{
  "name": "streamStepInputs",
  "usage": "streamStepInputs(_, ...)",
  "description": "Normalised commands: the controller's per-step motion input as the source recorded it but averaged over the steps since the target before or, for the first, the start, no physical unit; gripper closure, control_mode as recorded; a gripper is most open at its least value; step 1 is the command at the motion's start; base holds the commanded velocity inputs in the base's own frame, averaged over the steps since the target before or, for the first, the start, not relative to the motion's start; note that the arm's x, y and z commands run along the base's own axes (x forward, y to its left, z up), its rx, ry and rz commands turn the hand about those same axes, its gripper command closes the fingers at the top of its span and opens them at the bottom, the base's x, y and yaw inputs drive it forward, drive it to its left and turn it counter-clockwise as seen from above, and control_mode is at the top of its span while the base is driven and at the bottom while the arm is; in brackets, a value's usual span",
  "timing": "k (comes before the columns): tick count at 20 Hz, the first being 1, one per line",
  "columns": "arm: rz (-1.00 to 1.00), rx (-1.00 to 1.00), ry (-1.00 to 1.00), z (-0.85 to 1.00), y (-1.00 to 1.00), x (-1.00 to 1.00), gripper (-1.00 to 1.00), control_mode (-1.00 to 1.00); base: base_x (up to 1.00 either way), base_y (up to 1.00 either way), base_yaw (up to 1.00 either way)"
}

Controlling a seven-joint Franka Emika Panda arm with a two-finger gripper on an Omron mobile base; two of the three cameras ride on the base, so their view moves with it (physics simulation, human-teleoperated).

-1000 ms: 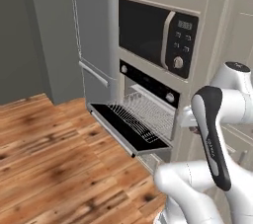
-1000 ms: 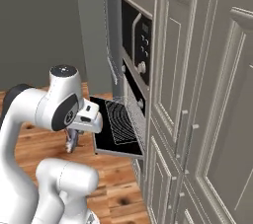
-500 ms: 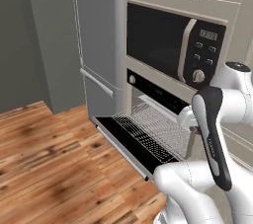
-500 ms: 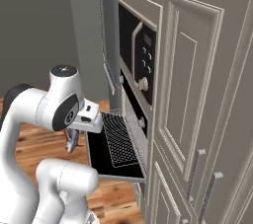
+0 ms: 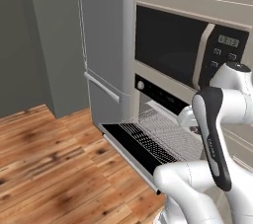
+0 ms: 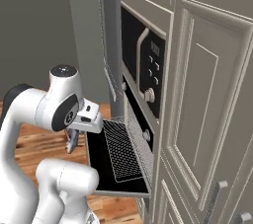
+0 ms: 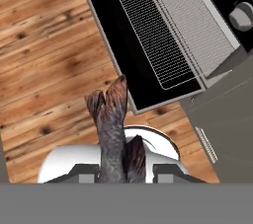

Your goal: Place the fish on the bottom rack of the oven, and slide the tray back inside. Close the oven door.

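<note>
- The oven point(image 5: 163, 102) is built into the wall under a microwave point(image 5: 188, 50), black-fronted with round silver knobs.
- The oven door point(image 7: 116, 45) is dropped fully open and lies flat above the wood floor point(image 5: 54, 168).
- The bottom rack point(image 7: 153, 30) is drawn out over the door; its wire grid carries nothing.
- The gripper point(image 7: 121, 168) is closed narrowly on the fish point(image 7: 112, 129), which hangs tail-forward from between the fingers.
- In the hand view the fish is over the floor, just beside the door's near edge, well short of the rack.
- Judgement: the carry step is in hand; placing has not begun.
- Next move calls for bringing the fish over the middle of the grid, lowering it, then releasing.
- Sliding the rack in and shutting the door remain outstanding.
</note>
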Motion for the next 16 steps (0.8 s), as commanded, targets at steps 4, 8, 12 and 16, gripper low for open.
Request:
streamStepInputs(4, 0.0, 0.0, 0.0, -0.05, 0.0, 0.11, 1.0, -1.0, 0.42, 0.0, 0.0)
streamStepInputs(8, 0.0, 0.0, 0.0, -0.01, 0.0, 0.2, 1.0, -1.0, 0.0, 0.0, 0.0)
streamStepInputs(12, 0.0, 0.0, 0.0, 0.0, 0.0, 0.0, 1.0, -1.0, 0.0, 0.0, 0.0)
streamStepInputs(16, 0.0, -0.01, 0.0, -0.35, 0.0, 0.21, 1.0, -1.0, 0.0, 0.0, 0.0)
